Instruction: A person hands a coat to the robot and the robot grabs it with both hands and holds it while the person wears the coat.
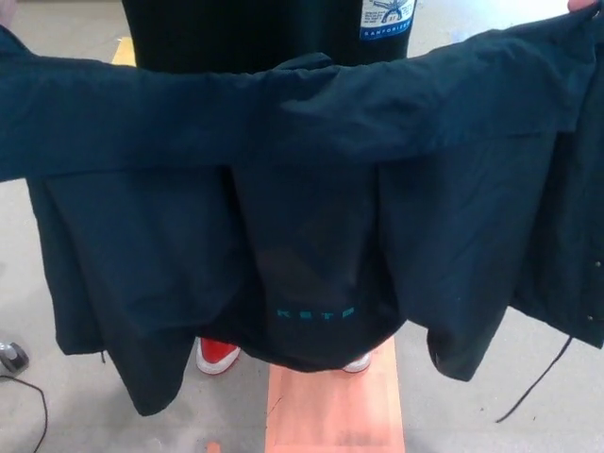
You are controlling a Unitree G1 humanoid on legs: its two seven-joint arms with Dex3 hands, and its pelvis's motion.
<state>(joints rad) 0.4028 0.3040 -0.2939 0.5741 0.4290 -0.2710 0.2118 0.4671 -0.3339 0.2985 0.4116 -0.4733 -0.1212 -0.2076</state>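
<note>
The dark coat (pixel 311 217) hangs spread wide across the view, held out by the person (pixel 255 33) behind it, ready for the handover. Neither robot hand shows, so their fingers can't be judged.

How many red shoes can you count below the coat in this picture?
1 clearly: a red shoe under the coat's hem, left of the wooden plank. A second shoe's pale sole peeks out, mostly hidden.

teal letters on the coat (pixel 311 226) and a patch (pixel 387 19) on the person's shirt (pixel 236 33) are too blurred to read.
</note>
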